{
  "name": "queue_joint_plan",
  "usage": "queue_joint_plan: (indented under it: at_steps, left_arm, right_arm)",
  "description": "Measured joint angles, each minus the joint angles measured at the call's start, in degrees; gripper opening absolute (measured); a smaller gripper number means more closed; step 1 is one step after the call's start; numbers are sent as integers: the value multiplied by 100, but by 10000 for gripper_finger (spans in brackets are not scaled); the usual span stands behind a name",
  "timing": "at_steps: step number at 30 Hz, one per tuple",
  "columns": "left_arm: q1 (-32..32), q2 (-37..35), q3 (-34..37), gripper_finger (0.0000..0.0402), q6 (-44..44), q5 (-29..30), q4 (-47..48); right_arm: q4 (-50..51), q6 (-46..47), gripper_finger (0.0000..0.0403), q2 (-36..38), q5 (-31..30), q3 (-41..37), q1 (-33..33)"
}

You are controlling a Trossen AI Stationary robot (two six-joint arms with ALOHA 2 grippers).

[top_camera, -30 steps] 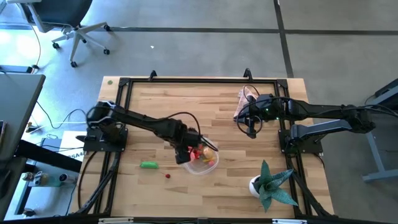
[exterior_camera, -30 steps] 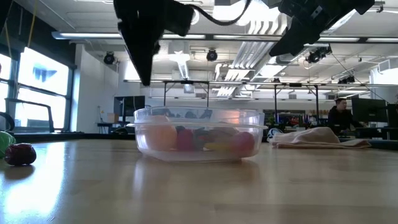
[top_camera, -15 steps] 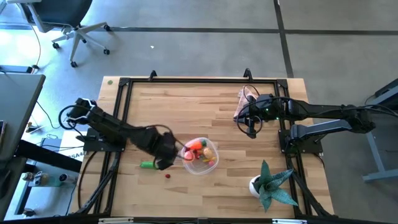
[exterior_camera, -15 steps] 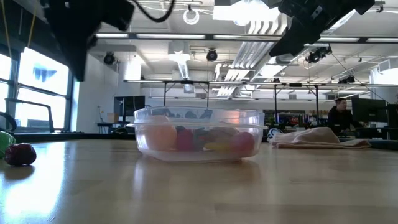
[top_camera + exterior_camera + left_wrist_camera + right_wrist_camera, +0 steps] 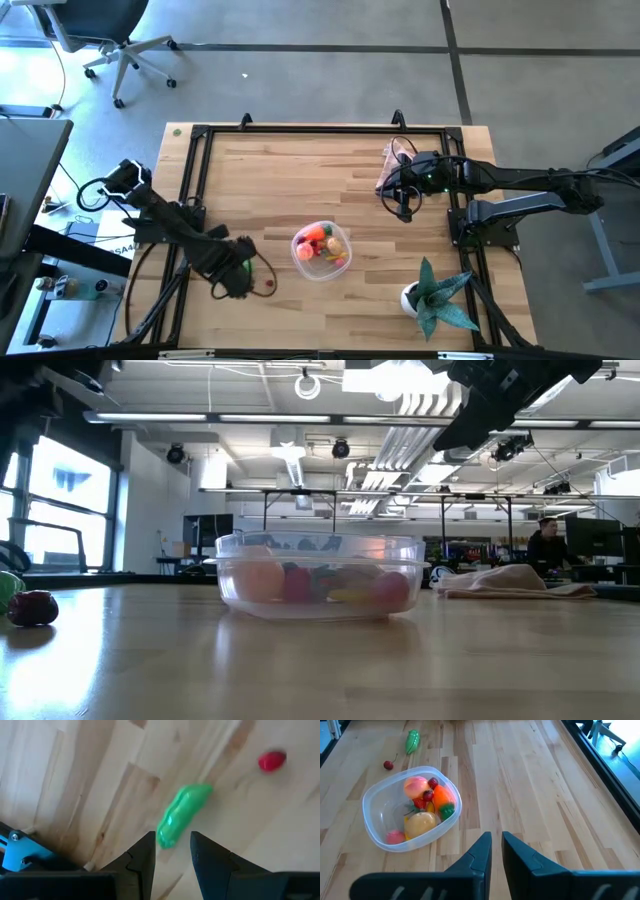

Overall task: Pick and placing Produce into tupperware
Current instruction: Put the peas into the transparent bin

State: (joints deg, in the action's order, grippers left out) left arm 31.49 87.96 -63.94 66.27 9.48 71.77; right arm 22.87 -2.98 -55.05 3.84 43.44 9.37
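1. Tupperware [image 5: 321, 250] is sitting mid-worktop, holding fruit.
2. Green pod [image 5: 182, 814] is lying left of it.
3. Left gripper [image 5: 171, 851] is hanging over the pod, jaws parted, empty.
4. Right gripper [image 5: 492, 851] is waiting beyond it, jaws clenched, empty.

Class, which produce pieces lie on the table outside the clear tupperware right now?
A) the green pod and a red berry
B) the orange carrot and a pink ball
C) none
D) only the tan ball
A: the green pod and red berry lie on the wood beside the tupperware.

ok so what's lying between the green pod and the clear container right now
One small red berry sits on bare wood between the green pod and the clear container; the right wrist view shows it best.
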Motion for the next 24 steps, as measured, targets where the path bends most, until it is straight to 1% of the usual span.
queue_joint_plan:
  at_steps: [5,9,13,15,19,24]
  left_arm:
    - [327,-6,279,111,-130,-133,-249]
    - [340,-36,501,111,-226,-294,-320]
    - [340,-39,509,118,-619,-295,-478]
    - [340,-39,509,133,-794,-272,-562]
    - [340,-52,511,176,-1050,-208,-601]
    - [340,-369,544,225,-1444,38,-720]
  right_arm:
    - [6,-1,32,0,2,0,-1]
    - [2,0,32,0,0,0,0]
    - [4,0,32,0,0,0,0]
    - [4,0,32,0,2,0,-1]
    - [4,0,32,0,2,0,0]
    - [4,0,32,0,2,0,-2]
